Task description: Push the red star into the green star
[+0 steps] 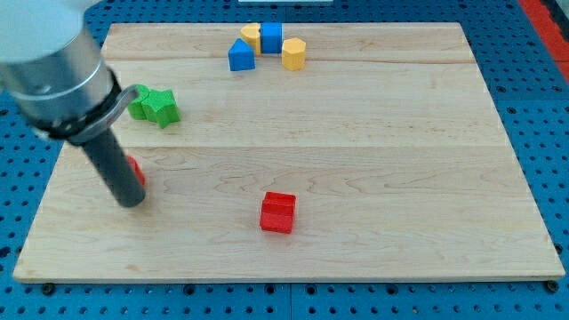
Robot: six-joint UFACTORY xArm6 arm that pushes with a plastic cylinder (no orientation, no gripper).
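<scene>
The wooden worktop is seen w/ the arm's rod planted at near left. The tool is a plain rod, so there's nothing to spread or pinch; my tip is set down just left of the red star, which is mostly hidden behind the rod, only a sliver showing at its right edge. Whether tip & star are touching can't be told. The green star is found farther back, near the red one, slightly right. A red block is left near centre, well apart. At far centre, a cluster is gathered: two blue blocks & two yellow ones. The step in hand is judged to be lining up behind the red star. Next, the tip probably must be brought to the star's near side, then driven away toward the green star.
</scene>
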